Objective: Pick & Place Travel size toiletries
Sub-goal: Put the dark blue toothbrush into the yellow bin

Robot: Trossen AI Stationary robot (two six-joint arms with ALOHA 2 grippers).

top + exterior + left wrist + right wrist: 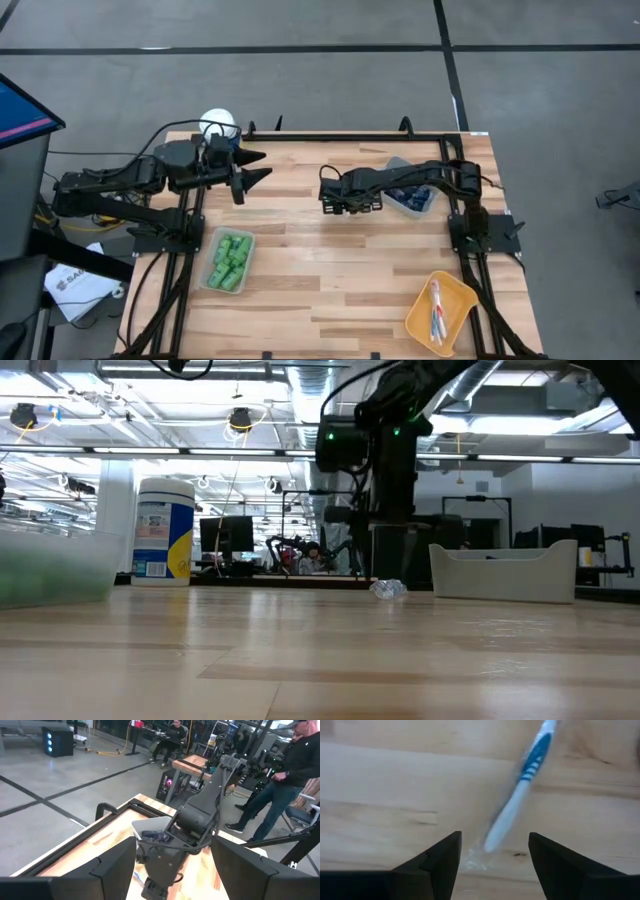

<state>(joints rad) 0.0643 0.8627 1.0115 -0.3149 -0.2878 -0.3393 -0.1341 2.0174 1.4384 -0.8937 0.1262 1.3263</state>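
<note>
Sorting looks mostly done; right pincer (491, 865) hangs spread over a loose toothbrush (520, 795) mid-worktop; left pincer (256, 168) waits spread.

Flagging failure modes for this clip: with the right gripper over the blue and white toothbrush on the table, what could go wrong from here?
1. The toothbrush lies flat and slantwise beyond the open right gripper; closing off its line could nudge it aside, not grasp it.
2. It looks wrapped in clear film, which the fingers might pinch instead.
3. Carrying it to the yellow tray passes the clear bin of dark tubes, which the arm could knock.
</note>
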